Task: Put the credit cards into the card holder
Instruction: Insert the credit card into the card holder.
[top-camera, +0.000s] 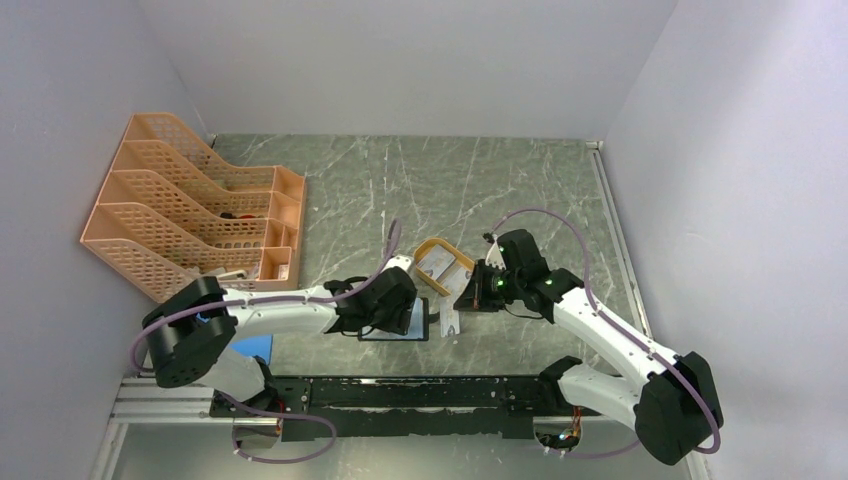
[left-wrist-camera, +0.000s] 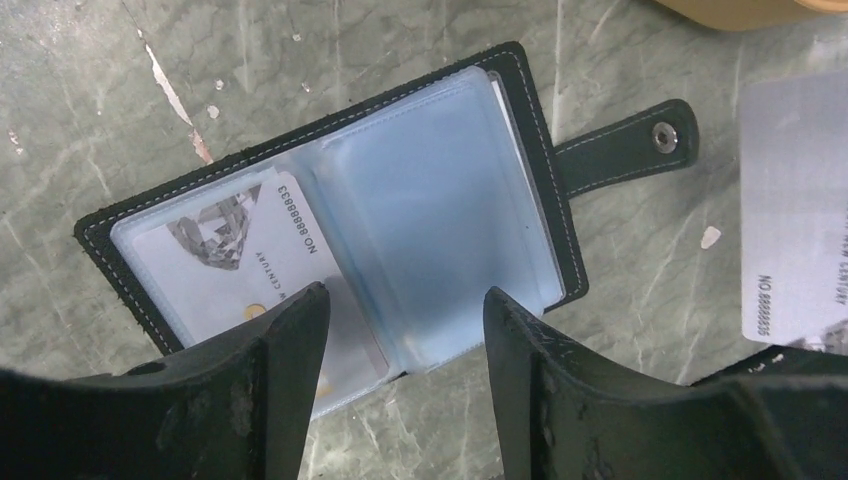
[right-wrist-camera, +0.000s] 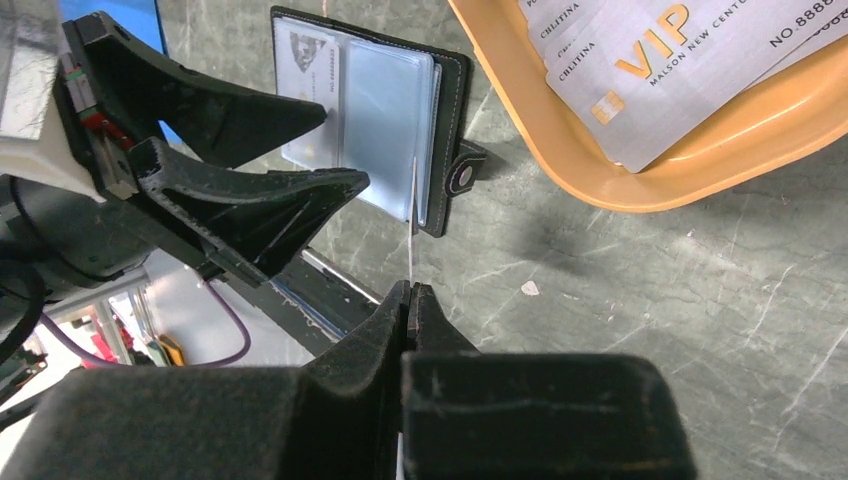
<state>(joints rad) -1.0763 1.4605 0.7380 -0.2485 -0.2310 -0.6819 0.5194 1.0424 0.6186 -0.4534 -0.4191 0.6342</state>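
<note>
**Card Count and Tool Status**

One card holder (left-wrist-camera: 430, 220) lies open on the bench (left-wrist-camera: 150, 90). One pocketed card (left-wrist-camera: 225, 250), seen clearly in both wrist views, sits in the sleeve away from the snap tab. The closed right tool (right-wrist-camera: 408, 290) clamps one held card (right-wrist-camera: 412, 215) edge-on beside the tab. The left tool (left-wrist-camera: 405, 298) stands wide above the holder, gripping nothing. At least three tray cards (right-wrist-camera: 650, 70) overlap in one orange tray (right-wrist-camera: 560, 160). Only the top view shows one file rack (top-camera: 190, 215).
</note>
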